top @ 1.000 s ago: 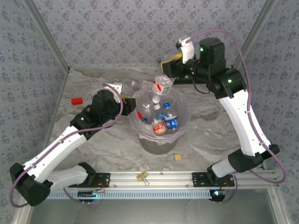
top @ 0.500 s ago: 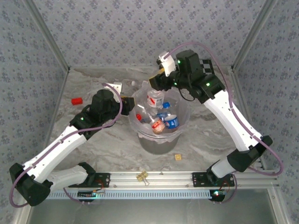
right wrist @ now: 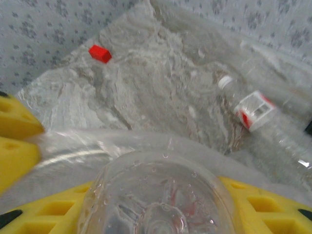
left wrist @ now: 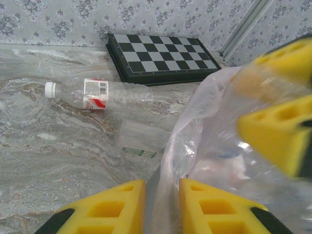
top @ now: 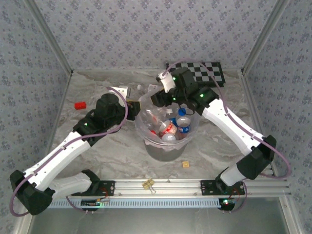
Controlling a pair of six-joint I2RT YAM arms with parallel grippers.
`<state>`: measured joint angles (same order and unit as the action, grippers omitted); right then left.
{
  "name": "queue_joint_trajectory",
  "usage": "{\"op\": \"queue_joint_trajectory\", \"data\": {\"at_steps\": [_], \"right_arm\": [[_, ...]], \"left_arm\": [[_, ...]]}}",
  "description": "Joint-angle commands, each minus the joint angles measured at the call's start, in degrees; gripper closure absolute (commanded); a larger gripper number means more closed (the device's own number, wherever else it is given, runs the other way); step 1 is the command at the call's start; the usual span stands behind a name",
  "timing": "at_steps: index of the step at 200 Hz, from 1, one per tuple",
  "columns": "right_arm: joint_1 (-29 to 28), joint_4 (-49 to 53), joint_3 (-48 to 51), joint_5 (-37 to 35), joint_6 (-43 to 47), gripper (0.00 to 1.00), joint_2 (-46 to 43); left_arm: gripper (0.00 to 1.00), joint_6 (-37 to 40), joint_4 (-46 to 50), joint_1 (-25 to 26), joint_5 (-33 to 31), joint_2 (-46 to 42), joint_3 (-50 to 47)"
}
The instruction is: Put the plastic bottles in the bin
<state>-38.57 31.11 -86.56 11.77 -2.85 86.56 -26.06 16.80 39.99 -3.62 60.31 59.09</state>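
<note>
Bottle (right wrist: 161, 204) first: its clear base sits square between my right jaws, which are clamped on its sides, a yellow pad (right wrist: 263, 207) showing on each flank. From above, those jaws hang over the far rim of the bin (top: 158, 152); how far the held bottle reaches into the mouth I cannot tell.

My left jaws stand at the bin's left rim, drawn in to a narrow slot with the edge of the bag (left wrist: 204, 126) loose in it. Their pads (left wrist: 112, 209) stand close on either side of the film. The two sets of jaws are near each other across the rim but apart.

Down in the bin lie the binned bottles (top: 170, 127), red and blue labels jumbled together.

A loose bottle (left wrist: 97, 92) with a white cap and a red label lies on its side on the counter (top: 122, 156), beyond the bin and just short of the board (left wrist: 161, 51). Nearer the bag lies a clear piece (left wrist: 139, 139) that I cannot make out. The red block (right wrist: 100, 53) sits well apart, far left.
</note>
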Motion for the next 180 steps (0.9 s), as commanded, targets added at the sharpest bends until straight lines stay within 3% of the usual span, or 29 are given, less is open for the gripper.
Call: {"op": "queue_joint_trajectory", "data": {"at_steps": [1, 28, 78, 107, 141, 180], "right_arm": [[-1.1, 4.7, 7.9, 1.9, -4.6, 0.73, 0.4], [-2.0, 1.1, 10.2, 0.7, -6.3, 0.66, -1.5], [-2.3, 10.5, -5.4, -2.2, -2.7, 0.29, -4.9], [-2.3, 14.5, -13.0, -3.5, -0.3, 0.15, -5.2], [-2.2, 15.4, -16.2, -5.9, 1.2, 0.19, -4.8], [-3.2, 15.9, -15.3, -6.0, 0.0, 0.54, -1.8]], "left_arm": [[0.76, 0.1, -0.4, -0.2, -1.2, -0.9, -0.5], [0.76, 0.2, -0.2, -0.2, -1.4, -1.5, -0.8], [0.76, 0.4, -0.1, -0.2, -1.6, -2.3, -1.1], [0.77, 0.4, 0.1, -0.2, -1.7, -2.7, -1.3], [0.77, 0.6, 0.1, -0.2, -1.7, -2.9, -1.3], [0.77, 0.6, 0.3, -0.2, -1.6, -2.4, -0.7]]}}
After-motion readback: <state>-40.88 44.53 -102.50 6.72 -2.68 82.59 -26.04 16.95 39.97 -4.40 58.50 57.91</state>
